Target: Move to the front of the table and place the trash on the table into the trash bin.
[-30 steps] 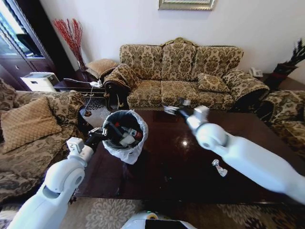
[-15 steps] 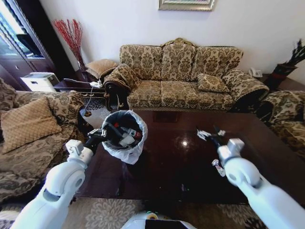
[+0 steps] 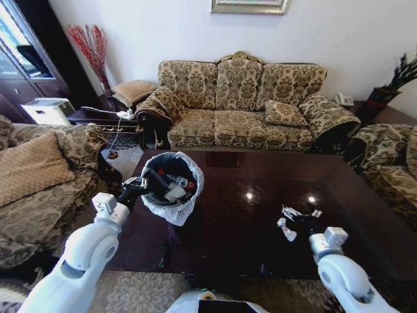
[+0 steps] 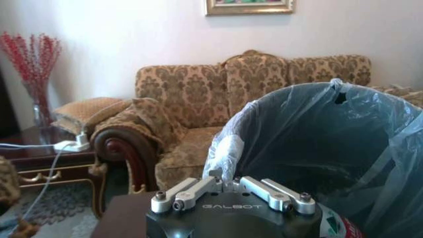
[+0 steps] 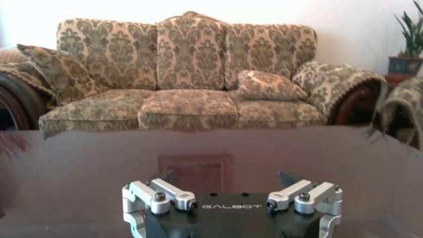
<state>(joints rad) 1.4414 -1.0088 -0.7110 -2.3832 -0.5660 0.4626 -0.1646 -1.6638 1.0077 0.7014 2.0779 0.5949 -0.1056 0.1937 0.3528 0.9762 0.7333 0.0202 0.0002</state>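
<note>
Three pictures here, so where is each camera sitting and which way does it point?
Head view: high on the robot, looking down at the table; both arms show, left gripper at the trash bin, right gripper by a white scrap.
Left wrist view: on the left arm, facing the bin's bag; left gripper at its rim.
Right wrist view: low over the tabletop, facing the sofa; right gripper open.
Shared: all show the sofa.

Sofa [image 3: 244, 104]: patterned gold and brown, set against the white wall.
Cushion [image 3: 283, 113]: laid on the sofa seat.
Red branches [image 3: 91, 49]: stood in a vase in the corner.
Picture frame [image 3: 249, 6]: hung above the sofa.
Potted plant [image 3: 394, 81]: placed at far right.
</note>
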